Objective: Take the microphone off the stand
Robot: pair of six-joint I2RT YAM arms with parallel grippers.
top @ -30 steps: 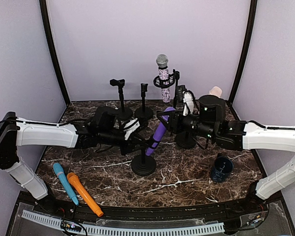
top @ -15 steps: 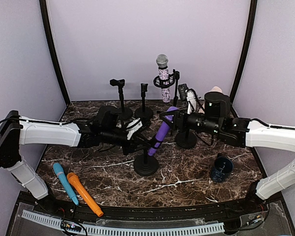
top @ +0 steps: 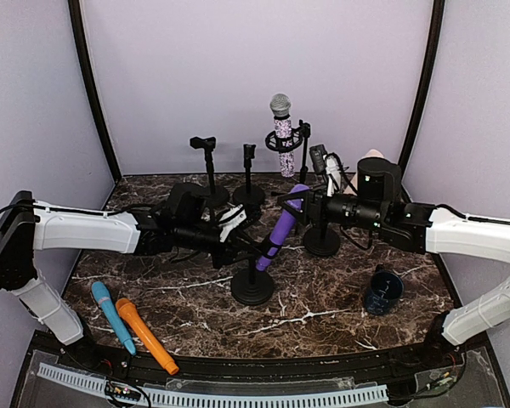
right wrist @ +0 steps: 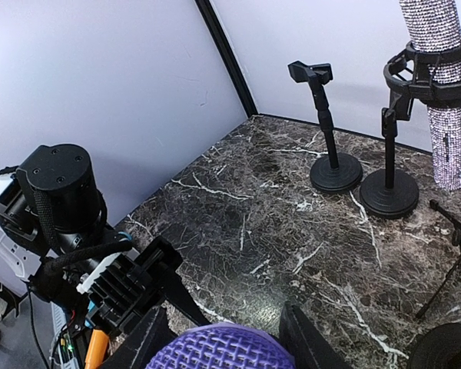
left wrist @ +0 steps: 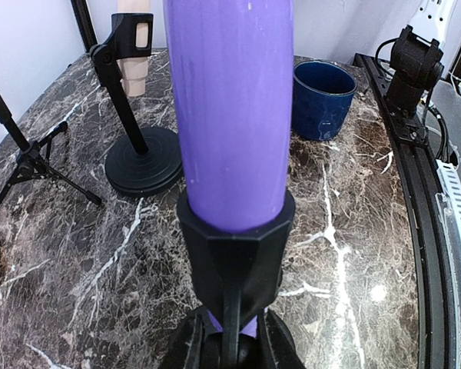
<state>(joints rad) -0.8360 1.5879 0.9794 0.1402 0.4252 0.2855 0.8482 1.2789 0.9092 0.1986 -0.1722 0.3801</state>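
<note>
Top external shows the purple cylindrical microphone (top: 280,228) leaning in the clip of the black round-based metal stand (top: 252,287). The left gripper (top: 238,245) is at that stand's stem, and the right gripper (top: 304,201) is at the microphone's head, above the stand. Left wrist shows its fingers (left wrist: 190,347) clamped on the stem beneath the clip. Right wrist shows its fingers (right wrist: 149,338) pressed against both sides of the purple mesh head.

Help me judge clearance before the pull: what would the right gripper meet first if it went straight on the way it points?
The mesh head of the purple microphone: it sits between the jaws of the right gripper. Whether they press it is unclear. The left gripper holds the stand.
</note>
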